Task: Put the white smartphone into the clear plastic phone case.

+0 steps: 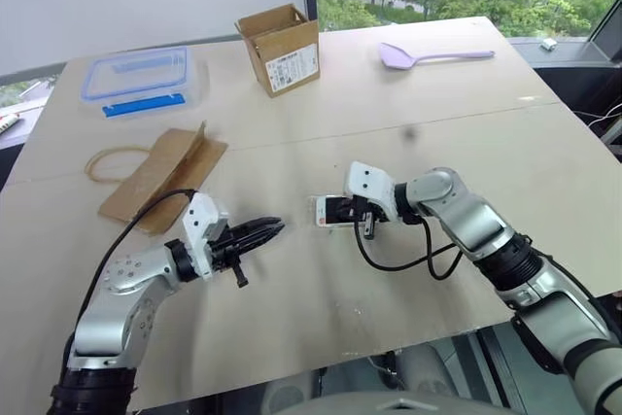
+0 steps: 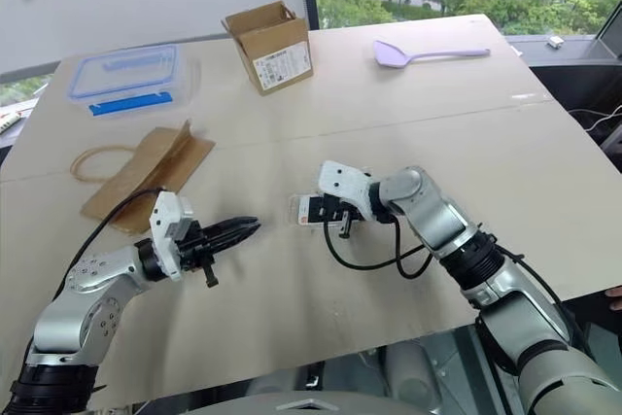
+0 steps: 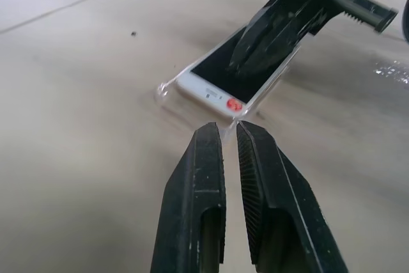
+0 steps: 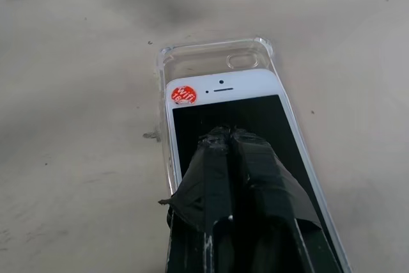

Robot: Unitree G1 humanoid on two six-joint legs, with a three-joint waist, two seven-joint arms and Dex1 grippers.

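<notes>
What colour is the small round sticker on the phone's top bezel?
Red-orange with white lettering; the sticker on the phone shows best in the right wrist view.

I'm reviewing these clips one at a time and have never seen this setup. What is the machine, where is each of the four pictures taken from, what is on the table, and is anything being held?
It is a humanoid robot with two arms, each ending in a two-fingered black gripper. Two pictures come from cameras in its head, looking down over the arms; the other two come from a camera on each wrist, looking along that gripper's fingers.

The table carries a clear box with a blue rim, a cardboard box, a lilac spatula, a brown paper bag, and, mid-table, a white phone lying partly in a clear case, its top end short of the case's end.

Nothing is held. The right gripper is shut, its tips pressing on the phone's screen. The left gripper, almost shut, hovers beside the phone, apart from it.
</notes>
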